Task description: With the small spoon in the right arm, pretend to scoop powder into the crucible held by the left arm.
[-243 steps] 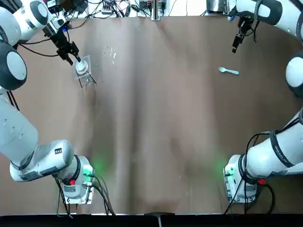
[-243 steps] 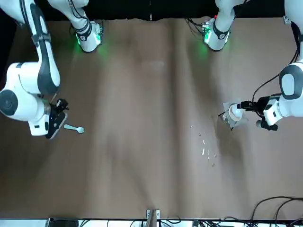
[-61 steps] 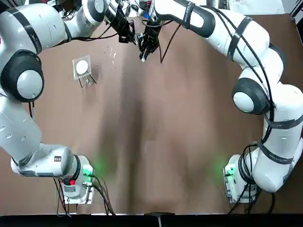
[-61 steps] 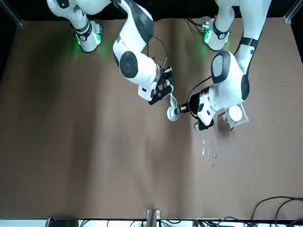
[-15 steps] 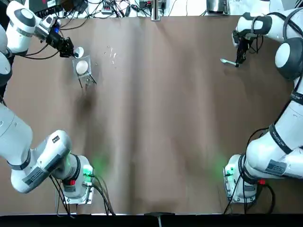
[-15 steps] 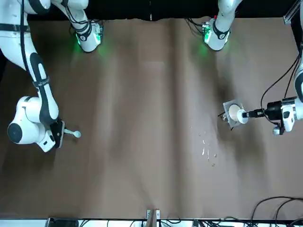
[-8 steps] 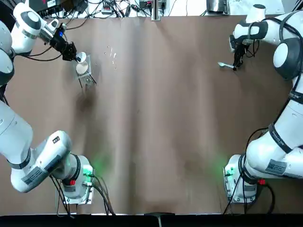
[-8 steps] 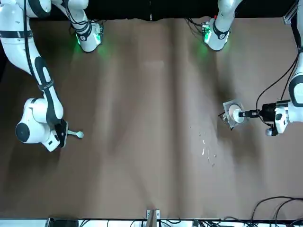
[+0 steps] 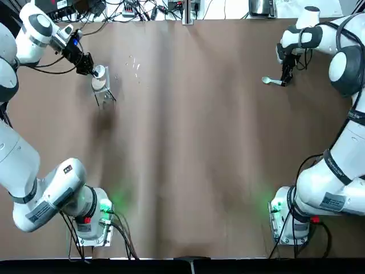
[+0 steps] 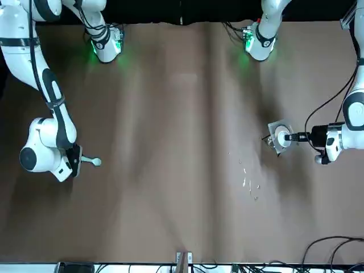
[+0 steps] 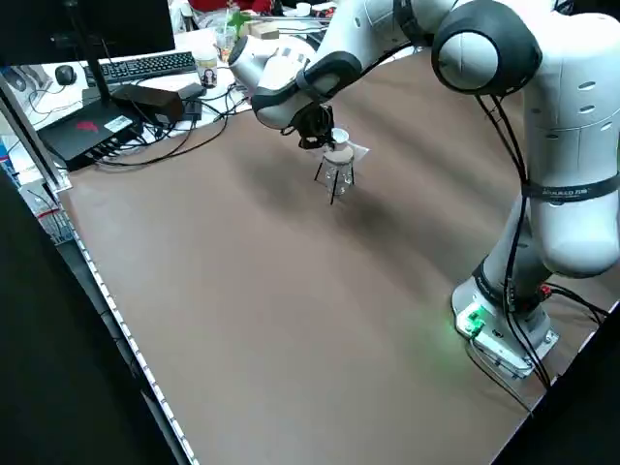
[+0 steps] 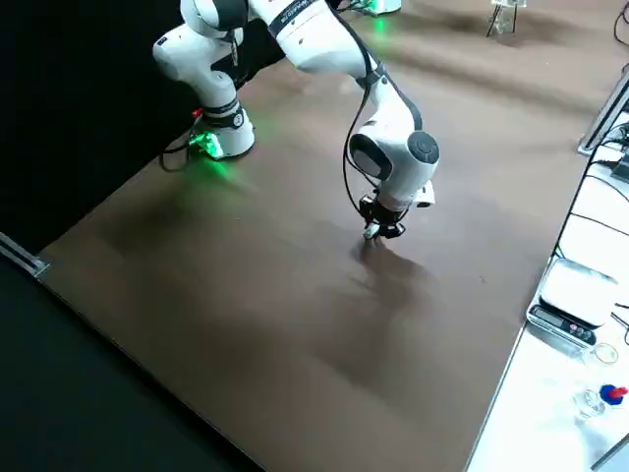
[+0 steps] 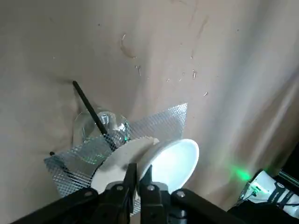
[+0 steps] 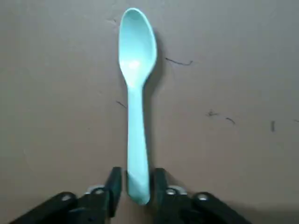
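A small white crucible is pinched by its rim in my left gripper, which is shut on it at the far left of the table. It hangs just over the wire-mesh tripod stand, next to the mesh's white disc. The left wrist view shows the crucible tilted beside my left gripper. At the far right, my right gripper is open around the handle end of the pale small spoon, lying on the table. In the right wrist view the spoon points straight away from my right gripper.
Small white specks lie on the brown cloth beyond the stand. Cables and desk gear run along the far edge. A keyboard and a scale sit off the table.
My left gripper has carried the crucible a little rightward, over the mesh stand. My right gripper has shifted the spoon slightly toward the robot and toward the table's middle.
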